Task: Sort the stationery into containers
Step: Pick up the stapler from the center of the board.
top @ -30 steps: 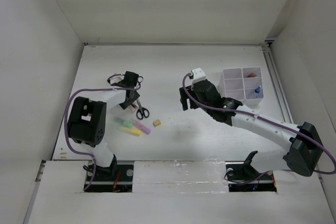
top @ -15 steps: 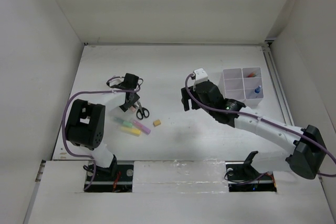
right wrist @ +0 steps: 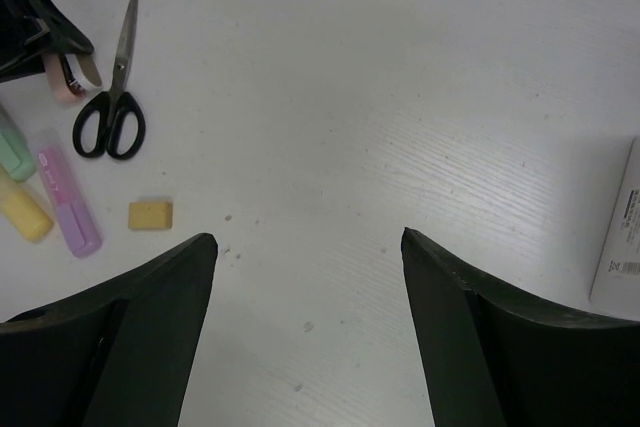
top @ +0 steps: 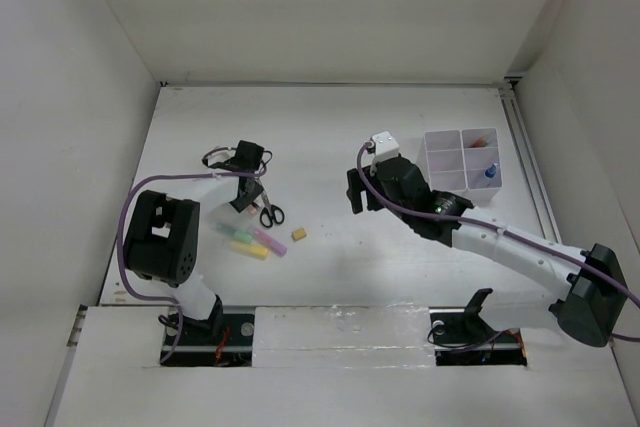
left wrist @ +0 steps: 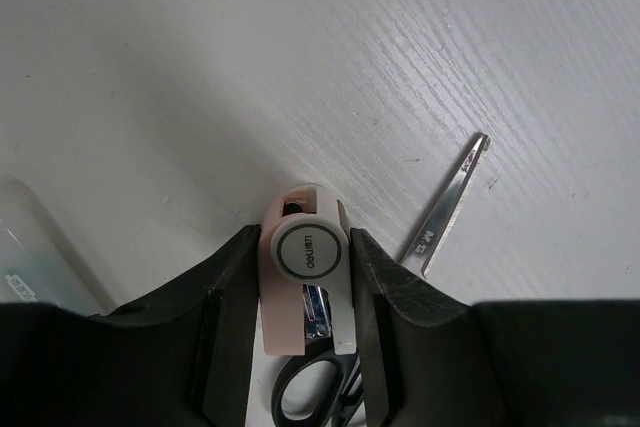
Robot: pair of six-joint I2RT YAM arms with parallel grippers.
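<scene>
Right jaws slightly nearer and spread; left jaws tight on pinkish correction tape (left wrist: 305, 282); blue-capped tube (top: 490, 173) in divided box (top: 443, 143).

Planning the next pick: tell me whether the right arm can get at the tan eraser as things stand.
Probably yes. The right gripper is open and empty over bare table, and the tan eraser lies alone, apart from the pink marker and scissors. Nothing stands between them.

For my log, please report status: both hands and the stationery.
Left hand shut on pink item. Right hand open, empty. Scissors lie close under left hand.
</scene>
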